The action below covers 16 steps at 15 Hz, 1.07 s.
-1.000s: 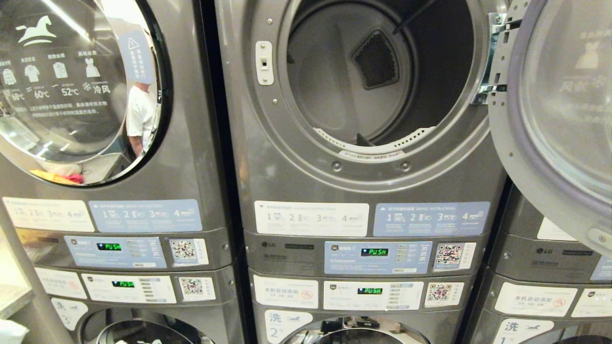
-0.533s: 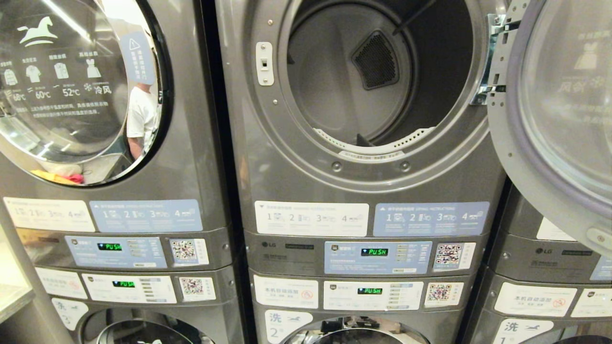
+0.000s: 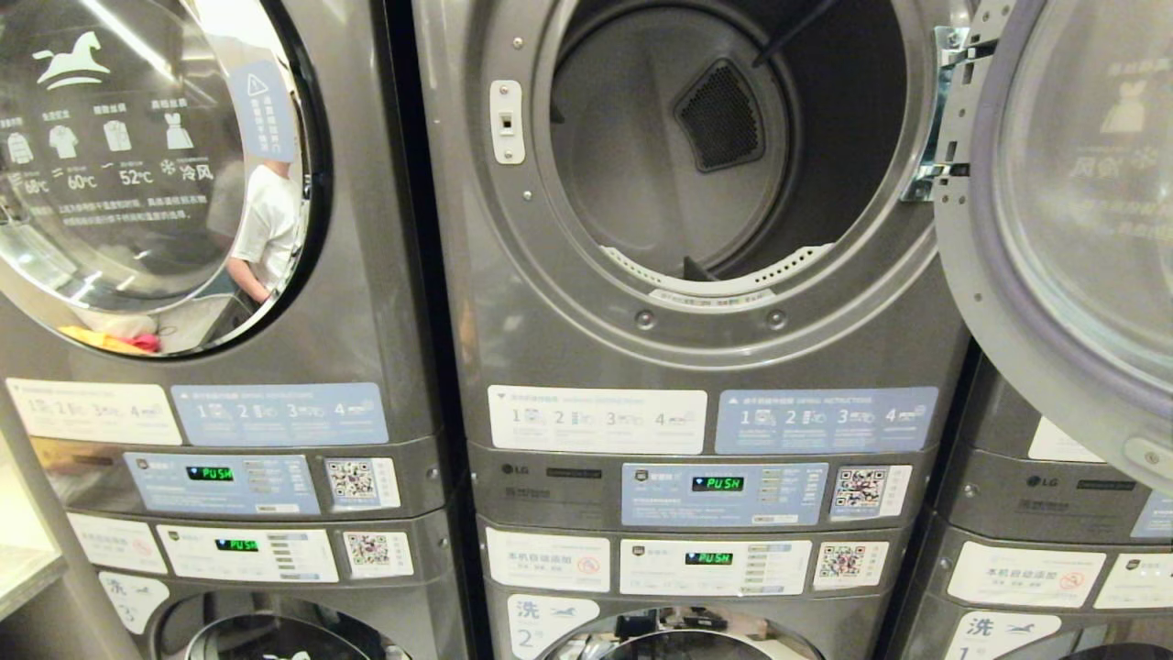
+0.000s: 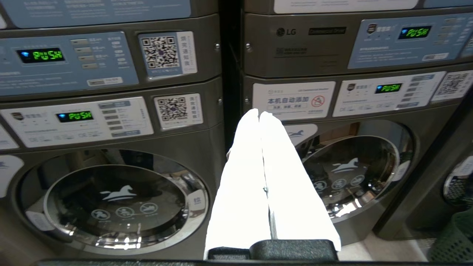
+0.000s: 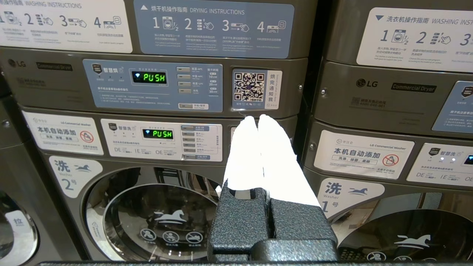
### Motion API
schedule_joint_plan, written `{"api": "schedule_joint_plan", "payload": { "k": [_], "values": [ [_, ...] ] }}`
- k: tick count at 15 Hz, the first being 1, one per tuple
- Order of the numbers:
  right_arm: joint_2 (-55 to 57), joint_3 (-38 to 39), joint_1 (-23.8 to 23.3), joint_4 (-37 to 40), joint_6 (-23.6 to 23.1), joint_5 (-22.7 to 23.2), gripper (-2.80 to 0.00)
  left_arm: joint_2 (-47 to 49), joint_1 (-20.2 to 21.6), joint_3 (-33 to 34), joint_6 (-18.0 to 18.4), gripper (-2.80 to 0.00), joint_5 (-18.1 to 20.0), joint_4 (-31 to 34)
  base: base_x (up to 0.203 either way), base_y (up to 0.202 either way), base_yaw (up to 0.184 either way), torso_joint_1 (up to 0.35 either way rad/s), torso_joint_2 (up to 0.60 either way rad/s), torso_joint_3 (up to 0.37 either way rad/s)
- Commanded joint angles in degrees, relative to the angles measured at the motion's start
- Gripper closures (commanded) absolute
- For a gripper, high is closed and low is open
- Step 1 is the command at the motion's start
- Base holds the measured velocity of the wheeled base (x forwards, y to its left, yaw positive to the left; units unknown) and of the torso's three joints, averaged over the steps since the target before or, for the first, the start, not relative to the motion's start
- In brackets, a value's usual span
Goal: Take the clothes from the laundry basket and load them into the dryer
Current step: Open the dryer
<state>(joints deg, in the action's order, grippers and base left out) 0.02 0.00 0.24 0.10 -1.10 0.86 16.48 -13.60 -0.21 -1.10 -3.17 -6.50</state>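
Observation:
The middle dryer [image 3: 632,174] stands with its round door [image 3: 1072,211] swung open to the right; the part of the drum that shows holds nothing. Neither arm is in the head view. In the left wrist view my left gripper [image 4: 258,113] is shut and holds nothing, its white fingers [image 4: 244,177] pressed together and pointing at the lower washers. A dark green mesh corner, likely the laundry basket [image 4: 455,240], sits low at the right edge there. My right gripper [image 5: 257,118] is shut and empty, in front of the control panels. The clothes are out of view.
A closed dryer [image 3: 156,165] on the left reflects a person in a white shirt in its glass, with yellow and pink fabric [image 3: 110,341] low in it. Control panels [image 3: 724,493] reading PUSH and closed washer doors [image 4: 114,201] lie below. Another stack [image 3: 1054,513] stands at the right.
A white shape at the bottom left corner of the head view has dropped out of the picture. The person's reflection in the left door has shifted slightly. The machines have not moved.

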Motion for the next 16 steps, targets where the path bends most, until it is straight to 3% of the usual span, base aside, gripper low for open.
{"api": "schedule_joint_plan", "payload": {
  "k": [1,3,5,8,10,12,14,16],
  "values": [
    [-0.1,0.0,0.0,0.0,0.0,0.0,0.0,-0.3,0.6,0.2,-0.3,0.0,0.2,0.0,0.0,0.0,0.0,0.0,0.0,0.0],
    [-0.1,0.0,0.0,0.0,0.0,0.0,0.0,-0.2,2.4,0.2,-0.5,0.0,0.5,0.1,0.0,0.0,0.0,0.0,0.0,0.0],
    [-0.1,0.0,0.0,0.0,0.0,0.0,0.0,-0.2,2.4,0.1,-0.9,0.0,3.3,3.5,0.0,0.0,0.0,0.0,0.0,0.0],
    [-0.1,0.0,0.0,0.0,0.0,0.1,0.0,1.0,2.2,0.1,-3.8,0.0,3.0,3.7,0.0,0.0,0.0,0.0,0.0,0.0],
    [-0.1,0.0,0.0,0.0,0.0,0.0,0.0,1.3,-0.1,0.1,-8.0,0.0,2.8,3.9,0.0,0.0,0.0,0.0,0.0,0.0],
    [-0.1,0.0,0.1,0.0,0.0,0.0,0.0,-0.4,-2.7,0.2,-9.0,0.0,2.7,3.9,0.0,0.0,0.0,0.0,0.0,0.0],
    [-0.1,0.0,0.0,0.0,0.0,0.0,0.0,-0.3,-2.7,0.2,-6.2,0.0,2.7,4.0,0.0,0.0,0.0,0.0,0.0,0.0],
    [-0.1,0.0,0.0,0.0,0.0,0.0,0.0,0.0,1.9,0.2,-1.9,0.0,2.6,3.8,0.0,0.0,0.0,0.0,0.0,0.0]
  ]
}}
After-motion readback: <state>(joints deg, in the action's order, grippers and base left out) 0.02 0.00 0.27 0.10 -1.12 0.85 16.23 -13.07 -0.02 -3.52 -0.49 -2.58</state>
